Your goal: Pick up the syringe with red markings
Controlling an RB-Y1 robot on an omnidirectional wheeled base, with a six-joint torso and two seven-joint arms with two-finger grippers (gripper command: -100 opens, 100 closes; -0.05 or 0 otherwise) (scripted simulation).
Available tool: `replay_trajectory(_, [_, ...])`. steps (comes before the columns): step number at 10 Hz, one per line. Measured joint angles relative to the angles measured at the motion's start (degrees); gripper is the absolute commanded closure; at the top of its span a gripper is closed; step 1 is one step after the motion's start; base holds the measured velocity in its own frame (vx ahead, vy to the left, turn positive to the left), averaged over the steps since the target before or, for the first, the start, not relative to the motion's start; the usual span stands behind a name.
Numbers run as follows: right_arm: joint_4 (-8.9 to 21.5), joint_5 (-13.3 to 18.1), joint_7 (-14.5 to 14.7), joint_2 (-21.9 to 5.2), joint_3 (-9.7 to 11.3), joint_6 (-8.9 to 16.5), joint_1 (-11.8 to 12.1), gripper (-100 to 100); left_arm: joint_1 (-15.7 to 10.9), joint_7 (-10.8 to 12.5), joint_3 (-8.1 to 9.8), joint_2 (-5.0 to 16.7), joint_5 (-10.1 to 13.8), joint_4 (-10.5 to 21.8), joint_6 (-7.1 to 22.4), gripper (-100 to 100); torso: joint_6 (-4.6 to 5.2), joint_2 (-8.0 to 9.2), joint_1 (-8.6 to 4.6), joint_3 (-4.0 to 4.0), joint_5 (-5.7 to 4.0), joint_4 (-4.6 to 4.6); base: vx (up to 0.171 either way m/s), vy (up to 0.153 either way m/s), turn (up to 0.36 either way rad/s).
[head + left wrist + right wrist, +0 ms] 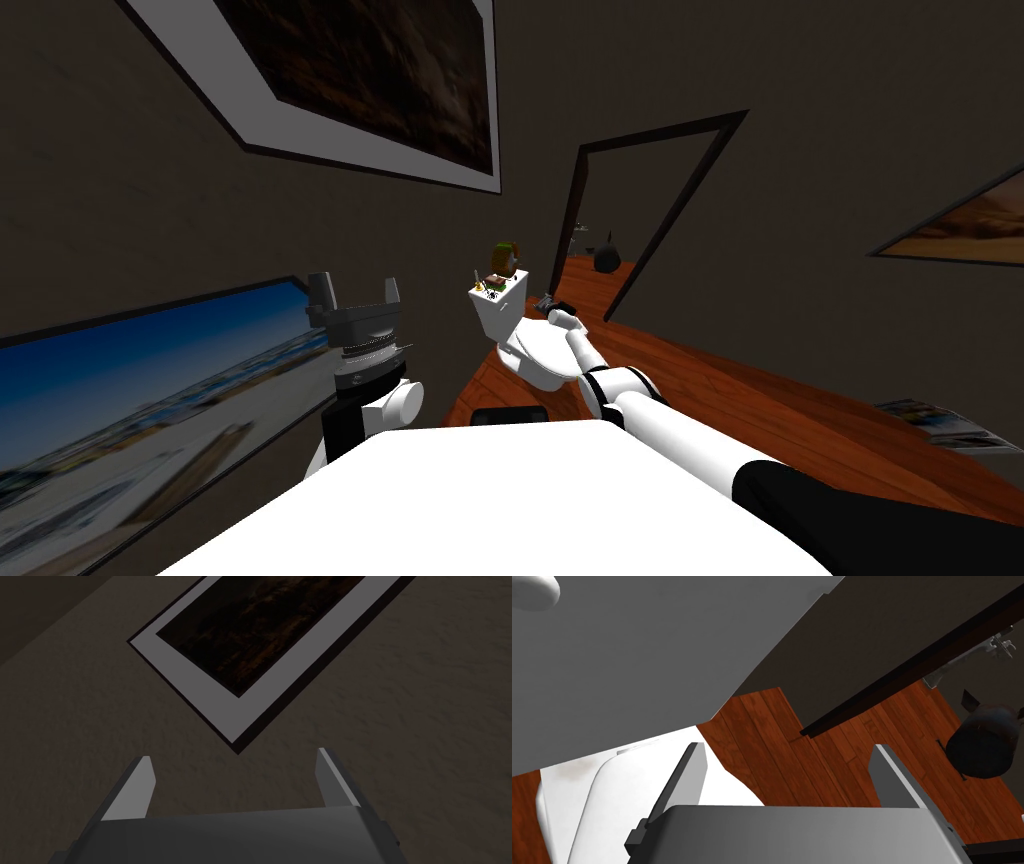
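The right arm's [640,400] jaws stood apart with nothing between them, close by the grey side of the toilet tank [637,651] and over the edge of the white bowl [607,796]. Past them lay a red-brown wooden floor [772,751]. A dark door frame [912,671] rose from it, with a dark round thing [982,746] on the boards beyond. On the tank's lid [505,290] sat a cluster of small things [490,289] and a round brown and green object [504,258]. The syringe was too small to single out among them. The left arm [362,400] was raised near the dull brown wall [120,200], its jaws also apart and empty. Magazines [935,422] lay on the floor well to the right.
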Motion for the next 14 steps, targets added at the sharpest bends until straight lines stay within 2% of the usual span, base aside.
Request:
replay_trajectory(1, [1.1, -1.0, -0.3, -0.2, 0.2, 0.4, -1.3, -100, 0.0, 0.0, 0.0, 0.0, 0.0, 0.0, 0.0, 0, 0.02, 0.0, 0.0, 0.0, 0.0, 0.0, 0.001, -0.001, 0.049])
replay_trajectory(2, [2.2, -0.4, -1.3, 0.7, -0.7, 2.1, -3.1, -100, 0.0, 0.0, 0.0, 0.0, 0.0, 0.0, 0.0, 0, 0.0, -0.01, 0.04, 0.0, 0.01, 0.0, 0.003, 0.0, 0.032])
replay_trajectory(4, [5.8, -3.0, -1.8, 0.8, -0.1, 2.9, -6.7, -100, 0.0, 0.0, 0.0, 0.0, 0.0, 0.0, 0.0, 0, 0.0, -0.03, 0.05, -0.01, 0.01, -0.01, 0.009, 0.008, 0.069])
replay_trajectory(5, [5.7, -2.4, -3.3, 1.9, -0.7, 4.7, -7.4, -100, 0.0, 0.0, 0.0, 0.0, 0.0, 0.0, 0.0, 0, 0.0, -0.04, 0.09, -0.02, 0.01, -0.02, 0.013, 0.008, 0.032])
replay_trajectory(6, [6.8, -3.2, -3.9, 2.0, -0.6, 5.6, -8.9, -100, 0.0, 0.0, 0.0, 0.0, 0.0, 0.0, 0.0, 0, 0.02, -0.04, 0.07, -0.03, 0.02, -0.01, 0.008, 0.004, -0.009])
replay_trajectory(8, [9.2, -5.4, -3.7, 2.0, -0.1, 5.8, -11.4, -100, 0.0, 0.0, 0.0, 0.0, 0.0, 0.0, 0.0, 0, 0.01, -0.05, 0.07, -0.03, 0.01, -0.02, 0.015, 0.009, 0.044])
replay_trajectory(9, [9.9, -5.5, -4.2, 2.4, -0.2, 6.3, -12.6, -100, 0.0, 0.0, 0.0, 0.0, 0.0, 0.0, 0.0, 0, 0.03, -0.05, 0.07, -0.03, 0.01, -0.02, 0.022, 0.014, 0.046])
replay_trajectory(10, [13.4, -7.8, -3.7, 2.7, 0.2, 6.0, -15.3, -100, 0.0, 0.0, 0.0, 0.0, 0.0, 0.0, 0.0, 0, 0.0, -0.08, 0.1, -0.05, 0.02, -0.02, 0.039, 0.021, 0.084])
replay_trajectory(11, [16.9, -11.5, -2.3, 2.9, 0.6, 6.0, -18.2, -100, 0.0, 0.0, 0.0, 0.0, 0.0, 0.0, 0.0, 0, 0.0, -0.13, 0.13, -0.07, 0.03, -0.03, 0.034, 0.016, 0.035])
replay_trajectory(12, [18.0, -12.6, -1.5, 3.3, 0.5, 6.3, -19.6, -100, 0.0, 0.0, 0.0, 0.0, 0.0, 0.0, 0.0, 0, 0.03, -0.12, 0.11, -0.07, 0.02, -0.04, 0.015, 0.009, -0.007])
replay_trajectory(14, [15.4, -9.7, -4.1, 3.8, 0.2, 7.8, -18.7, -100, 0.0, 0.0, 0.0, 0.0, 0.0, 0.0, 0.0, 0, 0.05, 0.0, 0.02, -0.01, 0.0, -0.02, 0.008, 0.003, 0.021])
